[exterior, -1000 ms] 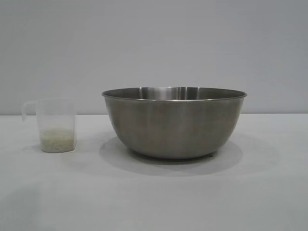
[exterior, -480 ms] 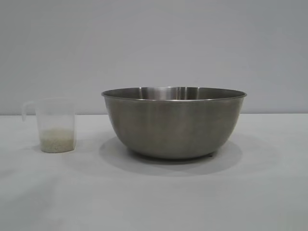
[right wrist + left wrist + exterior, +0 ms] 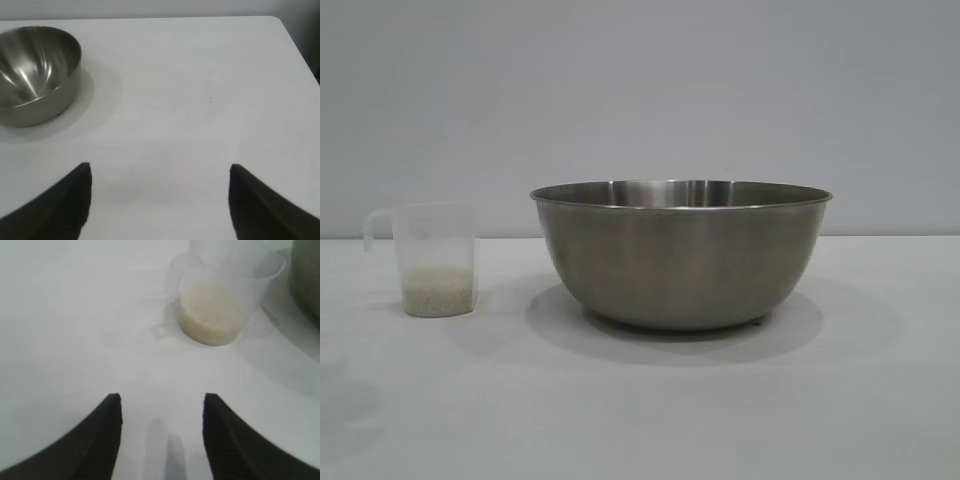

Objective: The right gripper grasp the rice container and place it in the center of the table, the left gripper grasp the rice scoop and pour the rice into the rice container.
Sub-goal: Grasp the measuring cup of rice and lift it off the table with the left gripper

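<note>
Exterior view: the steel bowl [image 3: 681,255] is seen standing at the middle of the table [image 3: 640,410], so the placing step is judged done; the plastic cup [image 3: 433,260] stands upright just beside it on the left, its handle turned away from the bowl, with rice [image 3: 439,290] lying in its bottom. Neither arm is in sight.
Left wrist view: the left claw [image 3: 162,405] is held partly open and empty, short of the cup [image 3: 220,305], with bare table between.
Approach: the cup is best taken by its handle or wall and kept level, so no grains are spilled.
Obstacle: the bowl wall [image 3: 306,275] stands near the cup, so a sideways knock is to be avoided.
Right wrist view: the right claw [image 3: 160,172] is held wide open, empty, well apart from the bowl [image 3: 35,70].
</note>
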Controlling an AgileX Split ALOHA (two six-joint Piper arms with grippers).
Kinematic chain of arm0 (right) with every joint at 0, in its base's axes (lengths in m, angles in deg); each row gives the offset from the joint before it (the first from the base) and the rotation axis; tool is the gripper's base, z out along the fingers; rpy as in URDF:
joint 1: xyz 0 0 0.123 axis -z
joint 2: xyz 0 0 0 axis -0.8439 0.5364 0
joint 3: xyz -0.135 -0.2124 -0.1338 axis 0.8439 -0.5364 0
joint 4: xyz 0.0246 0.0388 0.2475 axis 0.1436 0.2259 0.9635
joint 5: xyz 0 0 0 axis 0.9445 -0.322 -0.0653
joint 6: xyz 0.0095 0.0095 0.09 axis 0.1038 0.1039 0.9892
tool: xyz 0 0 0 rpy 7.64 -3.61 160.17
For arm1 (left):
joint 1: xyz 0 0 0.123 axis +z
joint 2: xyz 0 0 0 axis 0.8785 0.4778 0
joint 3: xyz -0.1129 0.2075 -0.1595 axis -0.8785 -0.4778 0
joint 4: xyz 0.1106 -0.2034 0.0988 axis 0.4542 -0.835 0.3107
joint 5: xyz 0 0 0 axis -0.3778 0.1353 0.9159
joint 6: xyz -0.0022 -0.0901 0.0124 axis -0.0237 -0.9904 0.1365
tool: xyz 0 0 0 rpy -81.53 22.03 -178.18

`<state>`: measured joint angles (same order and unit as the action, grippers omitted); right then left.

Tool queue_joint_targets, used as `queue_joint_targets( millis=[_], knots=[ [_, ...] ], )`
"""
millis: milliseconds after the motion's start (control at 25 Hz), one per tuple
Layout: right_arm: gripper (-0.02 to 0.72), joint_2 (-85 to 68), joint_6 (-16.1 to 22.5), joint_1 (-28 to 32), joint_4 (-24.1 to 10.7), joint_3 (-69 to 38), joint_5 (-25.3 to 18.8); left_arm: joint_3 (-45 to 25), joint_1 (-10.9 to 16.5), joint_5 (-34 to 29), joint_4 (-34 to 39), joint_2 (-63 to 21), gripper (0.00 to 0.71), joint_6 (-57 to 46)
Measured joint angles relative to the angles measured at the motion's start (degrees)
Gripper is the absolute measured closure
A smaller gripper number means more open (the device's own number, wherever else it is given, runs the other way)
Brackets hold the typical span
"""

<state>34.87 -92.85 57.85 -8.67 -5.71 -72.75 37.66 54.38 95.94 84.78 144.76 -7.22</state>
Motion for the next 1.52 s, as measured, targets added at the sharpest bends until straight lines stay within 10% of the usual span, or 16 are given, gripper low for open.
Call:
queue_joint_targets(
  millis=[1520],
  knots=[
    [0.178, 0.0, 0.0, 0.0, 0.0, 0.0, 0.0, 15.1, 0.0, 0.5, 2.7, 11.5, 0.451, 0.9]
  ],
)
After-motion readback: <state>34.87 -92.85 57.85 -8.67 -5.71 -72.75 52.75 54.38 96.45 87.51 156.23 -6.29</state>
